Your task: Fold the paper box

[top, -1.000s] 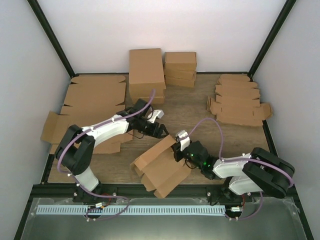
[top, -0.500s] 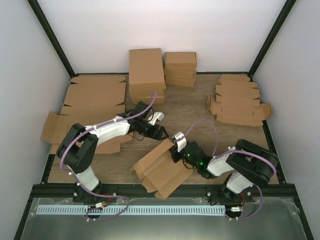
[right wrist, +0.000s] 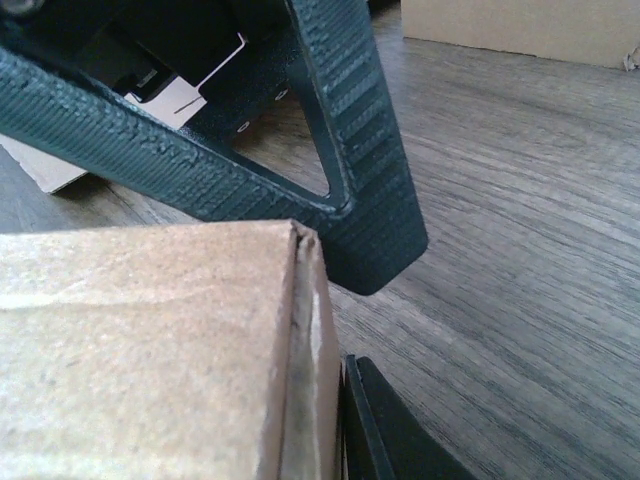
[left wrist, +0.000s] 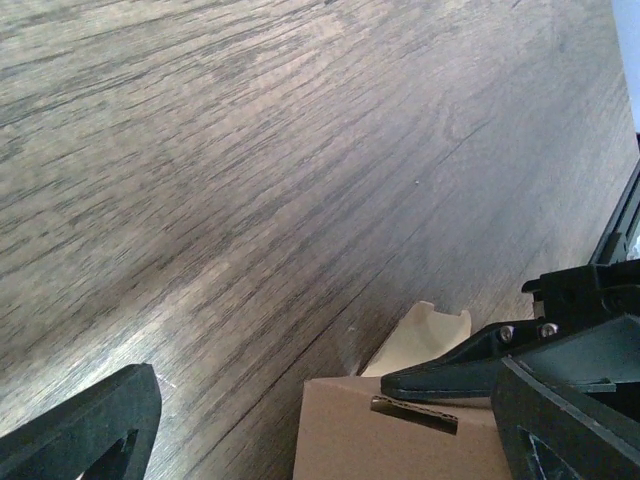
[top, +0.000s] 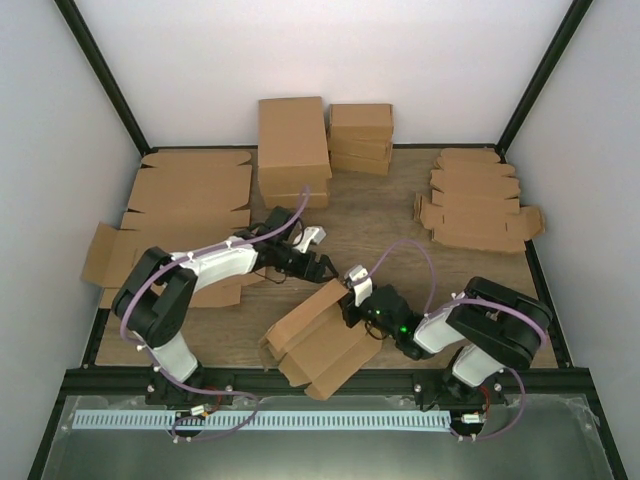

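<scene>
The paper box (top: 322, 338) lies partly folded near the table's front, its flaps spread toward the near edge. My right gripper (top: 352, 297) is shut on the box's far right wall. In the right wrist view the doubled cardboard wall (right wrist: 305, 370) stands pinched against one dark finger (right wrist: 395, 435), and the other finger is hidden behind it. My left gripper (top: 314, 262) hangs open just behind the box's far corner (left wrist: 400, 440), touching nothing. One of its ribbed fingers (right wrist: 350, 150) crosses the right wrist view.
Two stacks of folded brown boxes (top: 293, 150) (top: 360, 135) stand at the back. Large flat cardboard sheets (top: 190, 200) cover the left side, and flat die-cut blanks (top: 475, 205) lie at the back right. A black frame rail (top: 320, 378) runs along the near edge.
My left gripper has opened wider and come slightly closer to the box's far corner. The right arm has drawn in to the left, still gripping the wall, and the box shifted a little.
</scene>
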`<state>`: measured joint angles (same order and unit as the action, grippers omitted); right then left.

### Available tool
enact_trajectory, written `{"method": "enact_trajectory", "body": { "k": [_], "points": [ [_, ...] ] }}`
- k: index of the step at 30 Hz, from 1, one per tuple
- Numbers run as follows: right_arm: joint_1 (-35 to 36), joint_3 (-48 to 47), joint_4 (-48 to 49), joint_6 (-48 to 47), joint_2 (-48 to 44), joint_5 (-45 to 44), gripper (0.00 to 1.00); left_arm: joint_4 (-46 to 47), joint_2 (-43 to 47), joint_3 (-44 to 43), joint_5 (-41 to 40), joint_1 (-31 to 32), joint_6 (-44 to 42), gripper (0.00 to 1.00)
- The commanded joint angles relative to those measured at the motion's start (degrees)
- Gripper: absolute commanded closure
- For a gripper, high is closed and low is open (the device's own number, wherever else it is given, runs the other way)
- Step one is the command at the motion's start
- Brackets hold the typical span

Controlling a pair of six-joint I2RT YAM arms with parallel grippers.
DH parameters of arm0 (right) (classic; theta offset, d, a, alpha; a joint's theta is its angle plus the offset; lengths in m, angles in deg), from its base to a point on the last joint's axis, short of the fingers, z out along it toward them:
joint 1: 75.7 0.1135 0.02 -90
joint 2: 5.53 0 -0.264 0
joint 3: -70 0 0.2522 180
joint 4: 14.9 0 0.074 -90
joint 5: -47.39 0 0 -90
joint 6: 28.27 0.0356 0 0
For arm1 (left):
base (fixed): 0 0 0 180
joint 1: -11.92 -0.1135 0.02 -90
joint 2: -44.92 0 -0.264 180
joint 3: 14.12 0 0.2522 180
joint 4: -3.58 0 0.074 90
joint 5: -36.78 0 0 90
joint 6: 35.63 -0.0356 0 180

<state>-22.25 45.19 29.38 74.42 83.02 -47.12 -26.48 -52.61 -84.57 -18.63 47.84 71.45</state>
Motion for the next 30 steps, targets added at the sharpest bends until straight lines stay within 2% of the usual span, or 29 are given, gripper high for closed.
{"method": "enact_trajectory", "body": {
  "k": [1,10,13,16,23,27,30],
  "points": [
    [0.27,-0.13,4.41,-0.27,1.13,-1.07,0.88,2.28,3.23,1.38,2.1,0.21,0.88,0.06],
    [0.33,-0.79,4.27,-1.05,1.59,-0.98,0.9,5.58,12.57,4.29,-2.84,-2.69,5.11,0.02],
    [0.34,-1.18,4.38,-1.29,1.96,-0.77,0.9,4.66,12.37,4.32,0.94,-2.7,4.17,0.02],
    [0.34,-1.47,4.45,-1.47,2.15,-0.68,0.9,2.95,9.96,4.17,4.48,-2.03,2.85,0.12],
    [0.32,-1.84,4.63,-1.66,2.84,-0.54,0.9,1.65,7.61,4.04,1.8,0.78,1.8,0.16],
    [0.45,-1.87,4.74,-1.37,3.32,-0.28,0.9,1.77,5.2,3.12,1.54,1.27,1.96,0.29],
    [1.4,-1.95,5.2,-1.61,4.59,-1.72,0.89,0.81,3.06,2.24,0.29,2.48,1.13,0.31]
  ]
}}
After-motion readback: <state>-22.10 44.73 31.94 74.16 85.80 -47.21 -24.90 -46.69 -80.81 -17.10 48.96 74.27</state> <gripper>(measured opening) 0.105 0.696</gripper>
